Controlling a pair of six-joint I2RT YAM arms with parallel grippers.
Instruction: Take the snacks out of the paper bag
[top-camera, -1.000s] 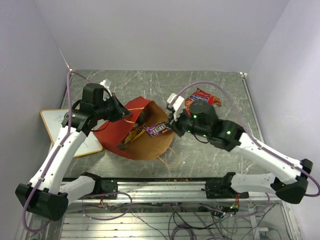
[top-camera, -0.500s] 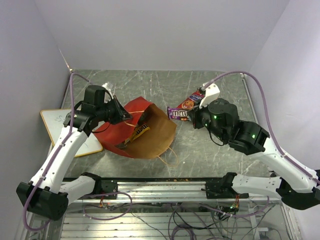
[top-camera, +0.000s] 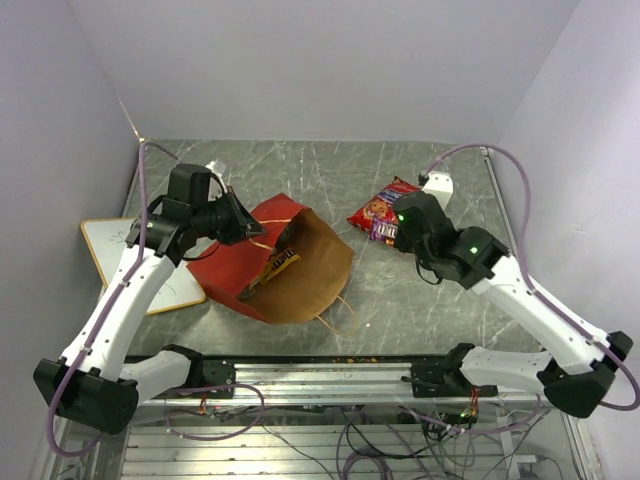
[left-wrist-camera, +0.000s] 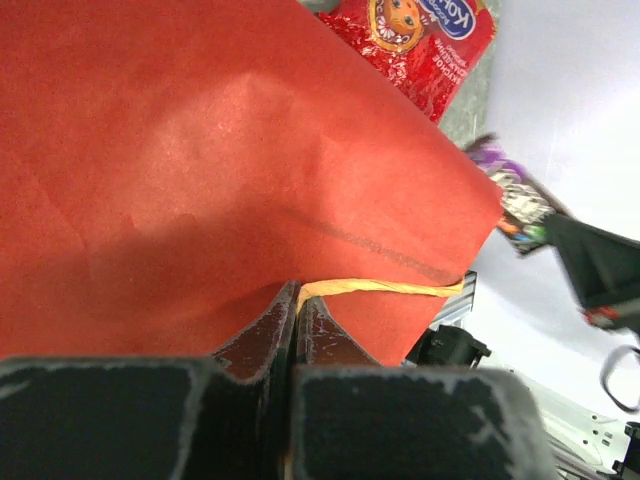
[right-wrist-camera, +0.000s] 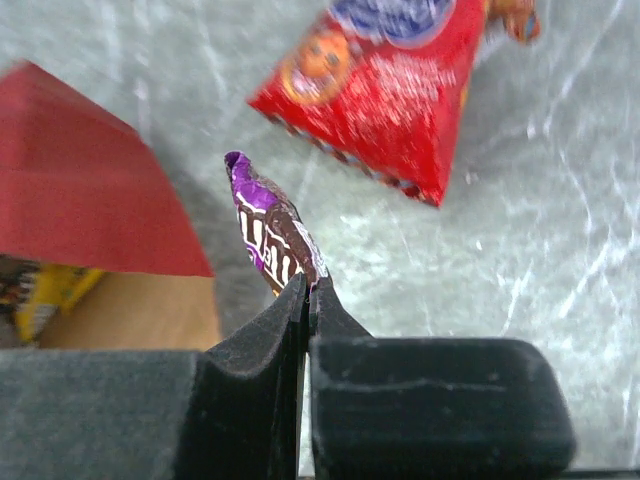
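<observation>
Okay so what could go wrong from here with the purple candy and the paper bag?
The right gripper pinches the purple packet only by one end, so it may slip or drop onto the red chip bag. The left gripper grips the paper bag at its thin handle; if that slips, the mouth could close over the yellow packet inside.

Paper bag (top-camera: 312, 278) lying open, chip bag (top-camera: 378, 207) outside, purple packet (right-wrist-camera: 270, 235) held

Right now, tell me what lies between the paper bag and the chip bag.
The purple candy packet, pinched in the right gripper, over bare tabletop; the right wrist view shows it.
</observation>
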